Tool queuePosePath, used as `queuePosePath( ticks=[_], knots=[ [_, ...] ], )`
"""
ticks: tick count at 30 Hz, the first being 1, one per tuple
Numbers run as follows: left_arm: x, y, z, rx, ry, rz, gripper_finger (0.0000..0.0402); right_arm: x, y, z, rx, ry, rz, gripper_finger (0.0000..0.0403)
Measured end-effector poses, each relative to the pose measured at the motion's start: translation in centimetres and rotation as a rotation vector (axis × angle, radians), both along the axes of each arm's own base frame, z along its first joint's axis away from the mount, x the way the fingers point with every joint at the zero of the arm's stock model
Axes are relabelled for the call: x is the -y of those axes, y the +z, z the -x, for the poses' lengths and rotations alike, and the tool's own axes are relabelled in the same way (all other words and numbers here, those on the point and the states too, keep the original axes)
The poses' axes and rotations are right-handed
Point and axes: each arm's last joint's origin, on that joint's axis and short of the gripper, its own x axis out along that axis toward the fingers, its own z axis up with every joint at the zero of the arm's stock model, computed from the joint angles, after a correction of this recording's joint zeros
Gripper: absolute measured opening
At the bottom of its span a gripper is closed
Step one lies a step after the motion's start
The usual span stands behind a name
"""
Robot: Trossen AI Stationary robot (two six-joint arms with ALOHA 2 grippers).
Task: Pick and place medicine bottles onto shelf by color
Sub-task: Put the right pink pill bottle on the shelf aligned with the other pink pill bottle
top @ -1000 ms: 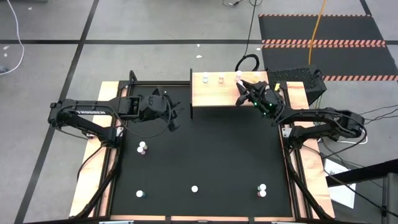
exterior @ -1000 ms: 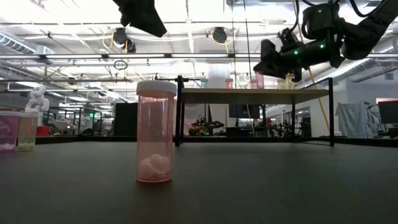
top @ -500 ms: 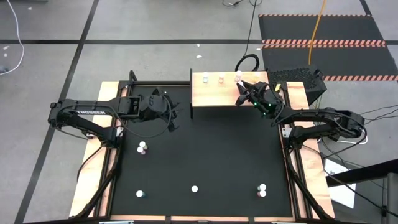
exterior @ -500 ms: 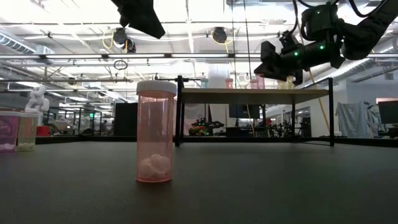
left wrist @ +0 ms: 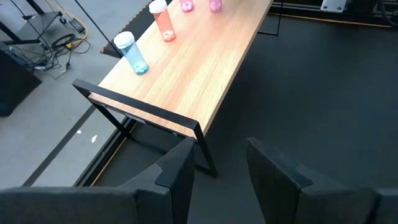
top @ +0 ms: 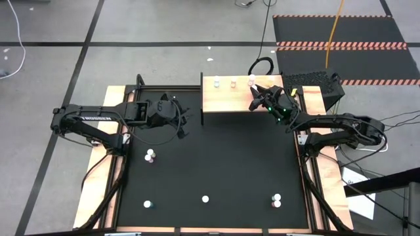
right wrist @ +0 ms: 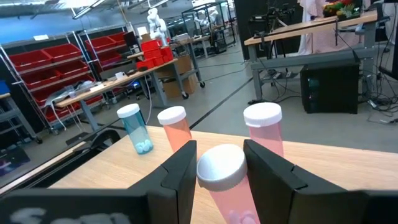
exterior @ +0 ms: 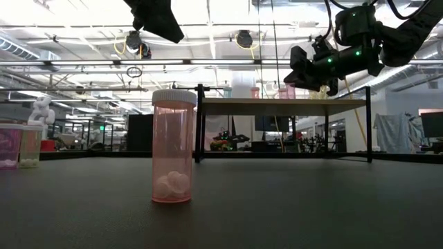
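Standing between the right gripper's [right wrist: 217, 168] fingers, a pink bottle [right wrist: 227, 180] over the shelf [top: 226, 98].

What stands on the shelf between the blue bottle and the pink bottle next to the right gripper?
One orange bottle stands between the blue bottle and the standing pink bottle on the shelf. The right wrist view shows it; the right gripper holds another pink bottle.

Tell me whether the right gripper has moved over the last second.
Barely. Against the shelf in the low view, the right gripper, holding a pink bottle, has only sunk slightly downward; overhead it looks unmoved.
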Motion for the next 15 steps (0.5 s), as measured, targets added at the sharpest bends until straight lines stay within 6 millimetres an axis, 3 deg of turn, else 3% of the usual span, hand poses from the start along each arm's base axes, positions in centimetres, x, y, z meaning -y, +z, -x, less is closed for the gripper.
queuePosePath(
  ticks=[8, 15],
  knots=[
    [0.0, -0.04, 0.03, 0.0, 0.007, 0.009, 0.0147, 0.0, 0.0, 0.0, 0.02, 0.0, -0.016, 0.0123],
    [0.02, -0.25, 0.21, -0.021, 0.015, 0.024, 0.0147, -0.01, 0.01, -0.02, 0.02, 0.004, -0.015, 0.0169]
  ],
)
